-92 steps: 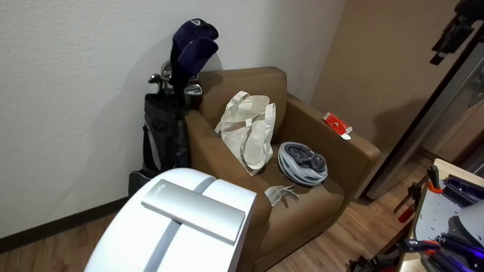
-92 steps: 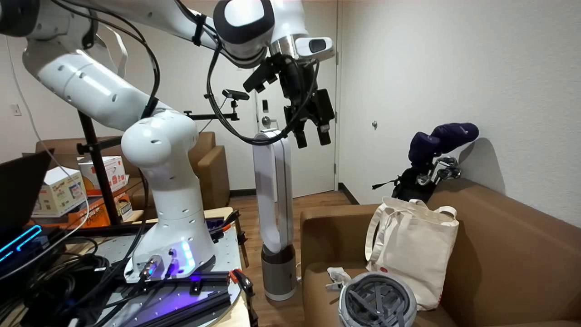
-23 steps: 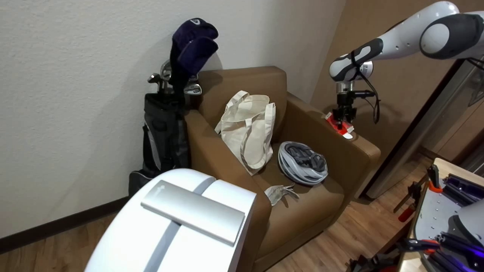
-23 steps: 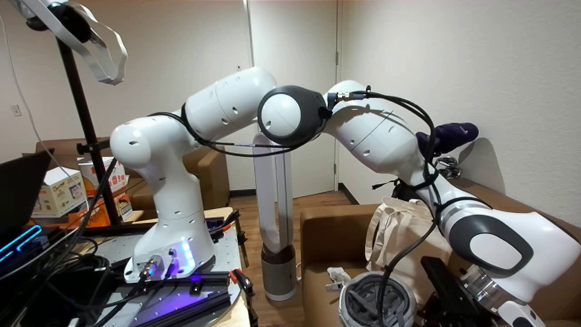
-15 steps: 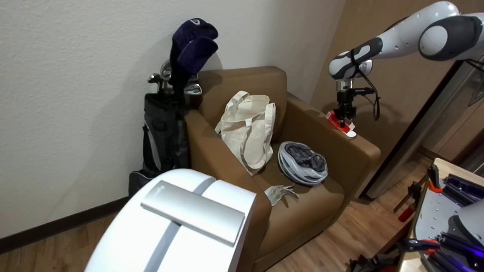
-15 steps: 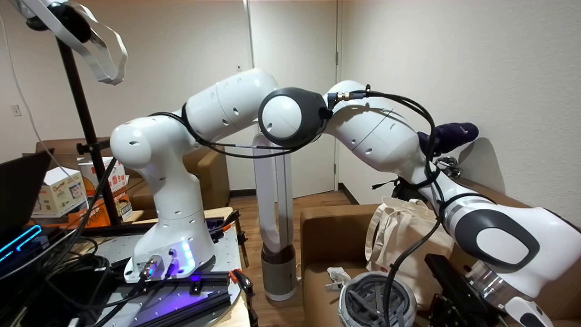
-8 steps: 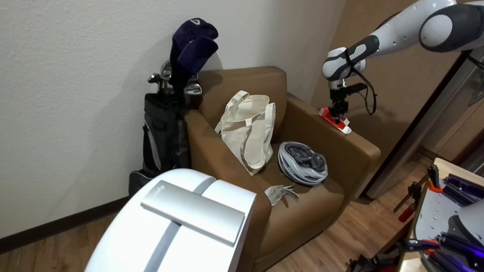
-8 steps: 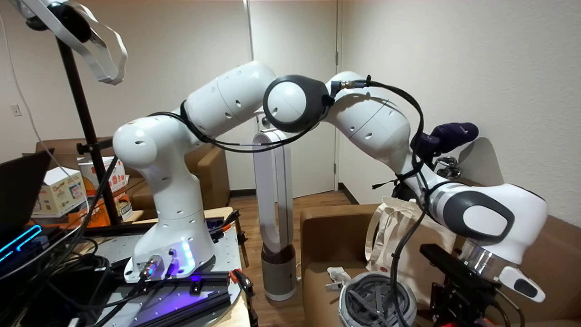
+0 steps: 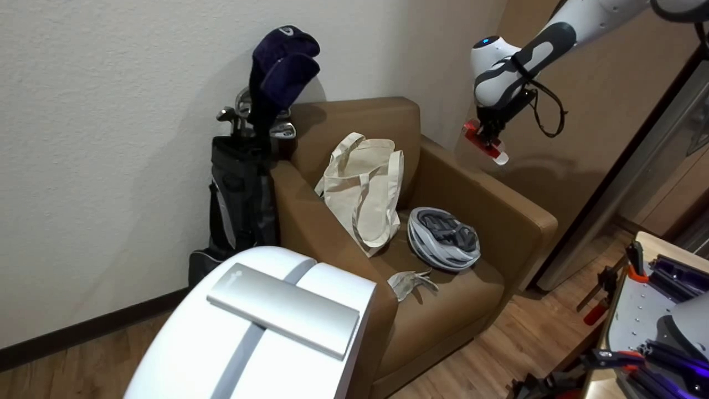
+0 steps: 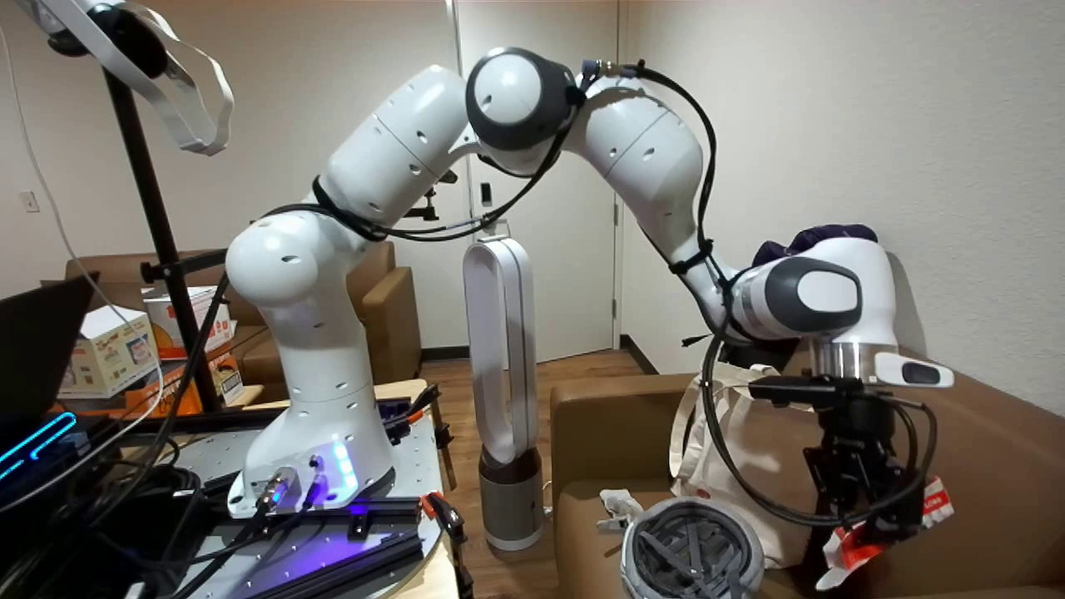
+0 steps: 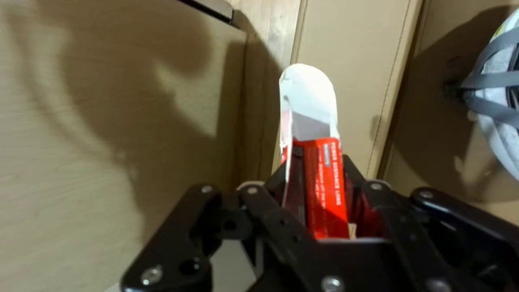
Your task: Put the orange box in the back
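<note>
The orange box (image 9: 476,136), red-orange with a white end flap, hangs in the air above the armrest (image 9: 498,194) of the brown chair. My gripper (image 11: 315,178) is shut on it, one finger along each long side in the wrist view. There the box's flap end points away from the gripper, standing open. In an exterior view the box (image 10: 857,551) shows on both sides of the dark fingers, its middle covered. A cream cloth bag (image 9: 363,194) leans upright against the chair back, mouth up, lower than the box and apart from it. My arm partly covers the bag (image 10: 740,474) in an exterior view.
A grey helmet (image 9: 443,244) and a light glove (image 9: 409,285) lie on the seat in front of the bag. A golf bag (image 9: 243,194) stands beyond the far armrest. A tower fan (image 10: 503,416) stands between the robot's table and the chair. A brown panel rises beside the near armrest.
Six seconds ago the box lay on the armrest with the gripper away from it. The gripper came down and closed on it. Over the last half second, gripper and box have risen clear of the armrest.
</note>
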Action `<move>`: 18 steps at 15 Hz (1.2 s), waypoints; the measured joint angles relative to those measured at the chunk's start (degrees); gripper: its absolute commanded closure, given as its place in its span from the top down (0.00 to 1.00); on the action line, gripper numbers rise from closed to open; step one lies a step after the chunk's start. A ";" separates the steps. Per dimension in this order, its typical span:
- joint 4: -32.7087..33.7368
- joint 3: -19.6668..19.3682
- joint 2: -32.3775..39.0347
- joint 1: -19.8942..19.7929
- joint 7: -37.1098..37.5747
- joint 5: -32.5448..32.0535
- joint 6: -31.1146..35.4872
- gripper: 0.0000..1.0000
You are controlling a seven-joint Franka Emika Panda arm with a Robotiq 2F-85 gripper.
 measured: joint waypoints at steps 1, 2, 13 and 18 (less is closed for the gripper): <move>-2.68 -1.00 -2.29 1.94 3.23 -1.79 2.65 0.08; -5.39 -1.89 -4.57 3.83 6.51 -3.54 5.50 0.29; -13.67 -9.23 -12.43 14.45 25.27 -18.45 12.67 0.07; -13.47 -10.64 -15.28 27.42 45.23 -40.99 6.30 0.07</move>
